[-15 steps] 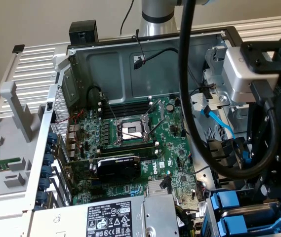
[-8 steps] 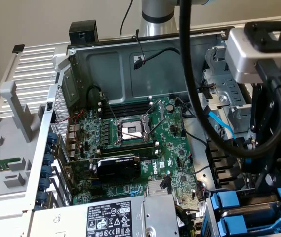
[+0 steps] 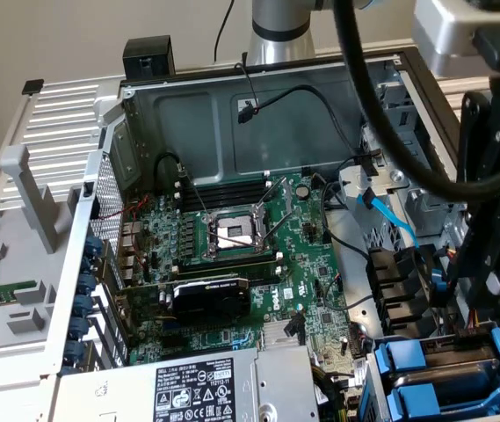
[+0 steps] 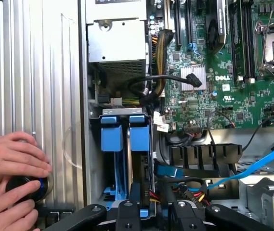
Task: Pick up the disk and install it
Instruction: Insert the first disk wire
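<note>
From the exterior view you see the open computer case (image 3: 258, 114) with its motherboard (image 3: 250, 255) and the power-supply box (image 3: 192, 387). 2 blue-fronted carriers sit in the drive bay (image 3: 447, 374) at that view's lower right, and I cannot tell which is the disk. The wrist view adds a person's hands (image 4: 11, 178) on a black knob (image 4: 26, 187) outside the case. The gripper (image 4: 153, 211) hangs over the bay, and I cannot tell how far its fingers are open or whether they hold anything.

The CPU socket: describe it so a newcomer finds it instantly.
Look inside the open computer case at the green motherboard. Near its middle sits the CPU socket, a square silver frame. The graphics card beside it is black and oblong.
</note>
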`<state>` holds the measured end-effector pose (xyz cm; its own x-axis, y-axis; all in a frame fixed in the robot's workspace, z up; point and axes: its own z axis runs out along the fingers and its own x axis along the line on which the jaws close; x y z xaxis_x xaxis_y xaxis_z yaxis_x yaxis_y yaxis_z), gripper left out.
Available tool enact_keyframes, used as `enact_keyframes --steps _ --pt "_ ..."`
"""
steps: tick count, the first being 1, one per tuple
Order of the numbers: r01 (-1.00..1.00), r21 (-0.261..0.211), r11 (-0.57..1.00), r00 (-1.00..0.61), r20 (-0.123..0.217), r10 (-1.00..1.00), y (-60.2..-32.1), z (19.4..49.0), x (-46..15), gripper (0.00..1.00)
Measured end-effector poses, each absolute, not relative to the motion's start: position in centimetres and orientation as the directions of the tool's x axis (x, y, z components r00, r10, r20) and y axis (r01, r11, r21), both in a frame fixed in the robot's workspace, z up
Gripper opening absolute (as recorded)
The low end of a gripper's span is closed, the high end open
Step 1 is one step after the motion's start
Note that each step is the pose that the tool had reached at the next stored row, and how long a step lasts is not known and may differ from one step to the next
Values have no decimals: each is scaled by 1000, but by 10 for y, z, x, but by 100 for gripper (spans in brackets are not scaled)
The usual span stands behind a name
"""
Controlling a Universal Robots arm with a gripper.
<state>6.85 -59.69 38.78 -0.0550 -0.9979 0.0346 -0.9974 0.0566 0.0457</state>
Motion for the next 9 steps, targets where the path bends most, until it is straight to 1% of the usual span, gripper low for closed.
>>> enact_keyframes --steps 9 --pt "-998 35 57 -55 45 -997 -592 408 58 31"
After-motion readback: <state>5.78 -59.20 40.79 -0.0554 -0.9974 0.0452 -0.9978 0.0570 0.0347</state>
